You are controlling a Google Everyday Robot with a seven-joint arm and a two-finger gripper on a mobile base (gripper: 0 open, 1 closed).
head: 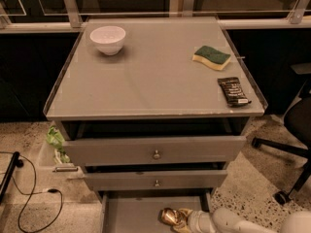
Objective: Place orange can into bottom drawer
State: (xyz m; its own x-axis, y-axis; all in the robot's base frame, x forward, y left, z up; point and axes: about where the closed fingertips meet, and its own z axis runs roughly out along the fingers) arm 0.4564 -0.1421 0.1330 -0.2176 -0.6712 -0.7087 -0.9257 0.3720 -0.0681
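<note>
Inside the bottom drawer [130, 215], the gripper [185, 220] touches the orange can [168, 217].

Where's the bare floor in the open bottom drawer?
The grey metal bottom drawer has bare floor from its left wall to the dented orange-gold can. The right side is crowded: the gripper sits at the can, with the white arm trailing right.
</note>
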